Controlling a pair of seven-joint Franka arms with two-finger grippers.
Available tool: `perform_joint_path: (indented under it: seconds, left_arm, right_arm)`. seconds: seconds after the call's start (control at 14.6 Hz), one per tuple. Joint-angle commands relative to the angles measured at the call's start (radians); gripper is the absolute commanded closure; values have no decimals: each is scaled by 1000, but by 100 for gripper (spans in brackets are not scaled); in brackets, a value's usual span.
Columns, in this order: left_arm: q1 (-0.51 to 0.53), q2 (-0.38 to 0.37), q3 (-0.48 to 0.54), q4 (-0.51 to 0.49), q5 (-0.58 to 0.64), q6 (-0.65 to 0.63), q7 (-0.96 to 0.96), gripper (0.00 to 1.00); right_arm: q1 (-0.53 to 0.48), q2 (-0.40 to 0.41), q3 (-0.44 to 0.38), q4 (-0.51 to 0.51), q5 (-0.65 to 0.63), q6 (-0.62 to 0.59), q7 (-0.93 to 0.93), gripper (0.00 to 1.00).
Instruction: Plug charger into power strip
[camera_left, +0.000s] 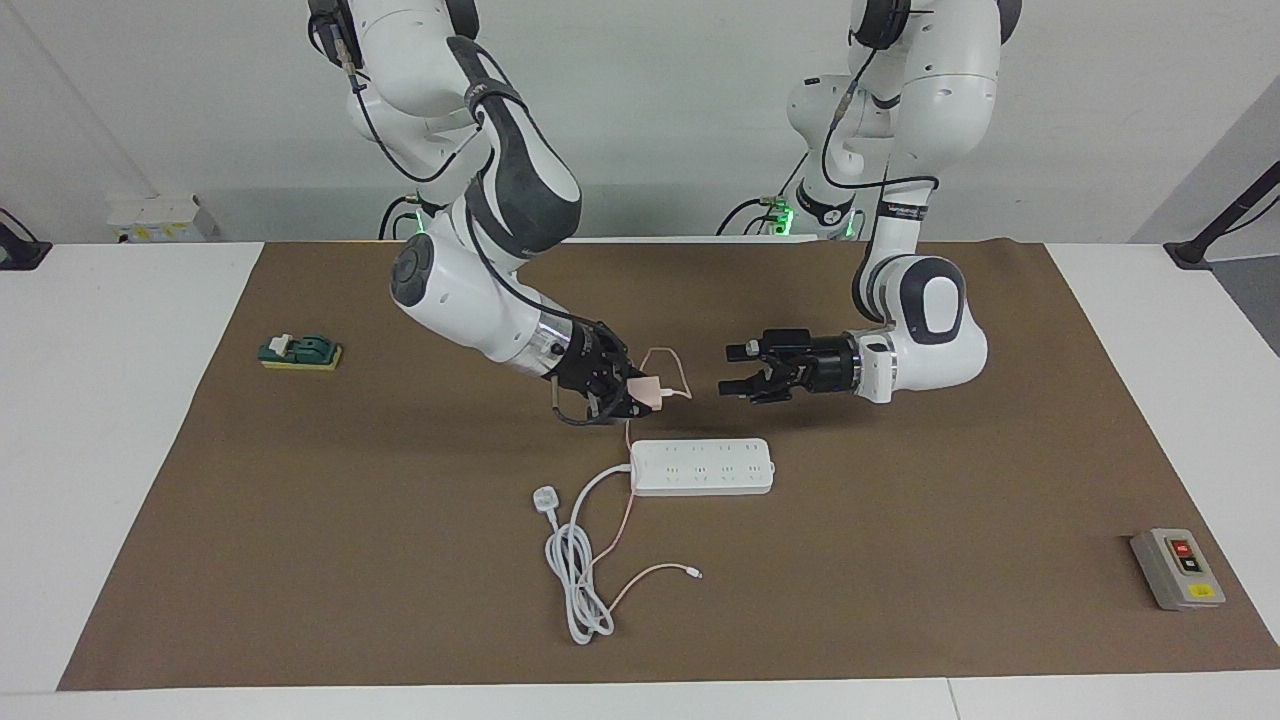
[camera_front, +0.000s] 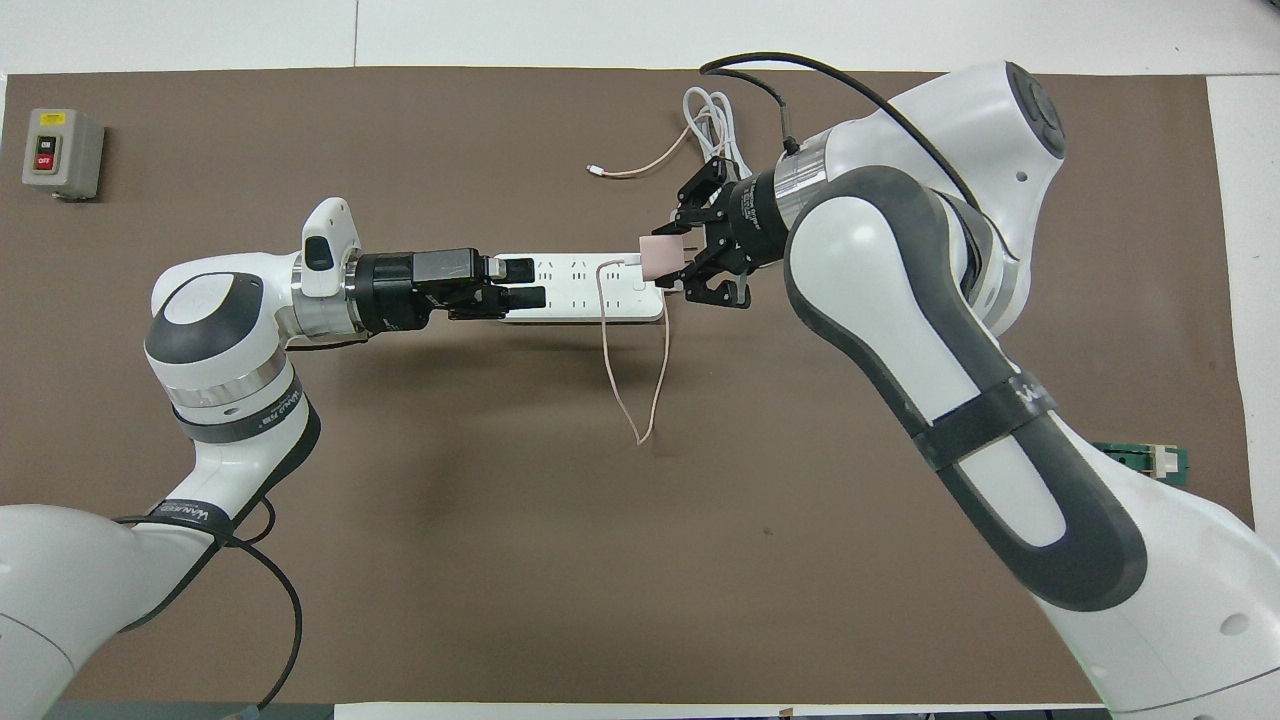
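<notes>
Pink charger (camera_left: 648, 391) is hanging in the clenched right pincer (camera_left: 636, 397), at ten o'clock above the power strip (camera_left: 702, 467), ready for handing to the left one; the left pincer (camera_left: 732, 370) is waiting released.

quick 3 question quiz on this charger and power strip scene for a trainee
1. True or false: the charger is already seated in the power strip.
2. Which gripper holds the charger: A) left gripper, B) right gripper, C) neither?
3. Fill in: the grey button box sits toward the ____ arm's end of the table.

Key:
1. False. It is held in the air, above the strip's corded end.
2. B. The left gripper is open and empty over the mat.
3. Left.
</notes>
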Motion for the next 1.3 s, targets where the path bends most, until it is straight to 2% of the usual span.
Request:
perform_joint_path:
  seconds: [0.0,0.27,0.82,1.23]
  left_arm:
    - [-40,-3,7,6,-42,37,14,0]
    - [-69,0,7,13,-55,83,25,0]
    - [-80,4,7,30,-56,111,24,0]
    - [-99,27,9,91,-75,148,16,0]
  right_arm:
    - [24,-2,-1,2,38,25,26,100]
    - [47,3,-1,-1,38,77,69,100]
    - [55,3,0,-1,39,78,72,100]
    - [56,1,8,-1,39,77,73,100]
